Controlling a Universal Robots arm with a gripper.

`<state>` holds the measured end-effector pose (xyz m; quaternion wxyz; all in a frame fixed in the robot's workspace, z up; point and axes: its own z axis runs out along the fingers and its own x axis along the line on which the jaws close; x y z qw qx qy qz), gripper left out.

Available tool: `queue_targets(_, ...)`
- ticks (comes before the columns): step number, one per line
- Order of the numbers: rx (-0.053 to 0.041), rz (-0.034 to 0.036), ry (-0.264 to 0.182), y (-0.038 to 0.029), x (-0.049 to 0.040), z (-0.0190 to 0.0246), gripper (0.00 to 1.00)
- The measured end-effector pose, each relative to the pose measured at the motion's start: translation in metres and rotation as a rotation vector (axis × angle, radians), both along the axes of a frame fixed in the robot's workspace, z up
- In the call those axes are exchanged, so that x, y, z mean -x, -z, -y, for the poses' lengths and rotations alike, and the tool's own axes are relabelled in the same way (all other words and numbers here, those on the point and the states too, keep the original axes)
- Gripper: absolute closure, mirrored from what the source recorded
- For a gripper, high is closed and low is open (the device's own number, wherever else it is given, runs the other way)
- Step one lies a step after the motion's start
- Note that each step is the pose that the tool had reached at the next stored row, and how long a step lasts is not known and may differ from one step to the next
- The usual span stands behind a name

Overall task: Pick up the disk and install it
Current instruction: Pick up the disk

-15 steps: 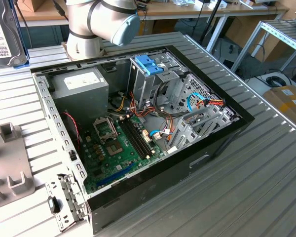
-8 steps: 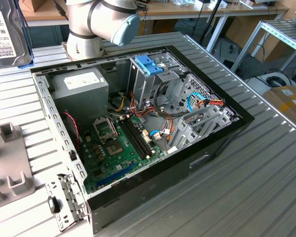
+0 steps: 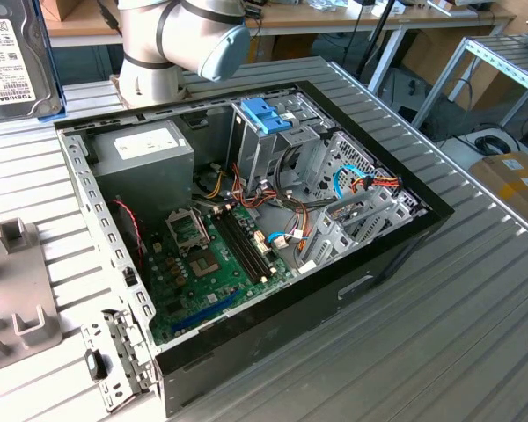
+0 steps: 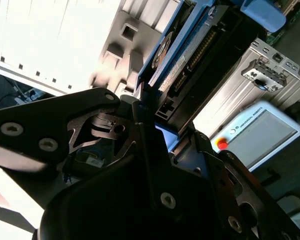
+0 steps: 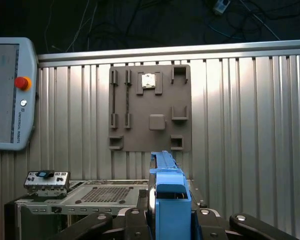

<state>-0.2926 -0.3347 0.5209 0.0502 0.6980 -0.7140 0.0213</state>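
The end effector (image 5: 170,216) is clamped on the disk (image 3: 13,53), at the exterior view's upper left, well apart from the open computer case (image 3: 334,290); a skewed grip could jam its blue rail (image 5: 165,172) against the drive cage (image 3: 273,158).

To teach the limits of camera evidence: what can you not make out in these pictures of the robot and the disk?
Exterior view: the top and left edges cut off the disk; the arm runs off the top edge.
First wrist view: the disk shows edge-on, so its label is hidden; the picture's edge cuts off the hand around it.
Second wrist view: the hand's dark body hides the disk's near end.
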Motion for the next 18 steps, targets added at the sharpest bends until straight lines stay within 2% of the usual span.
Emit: queue_targets(18, 0.0095, 0.0, 0.0, 0.0002, -0.0137, 0.0, 0.63)
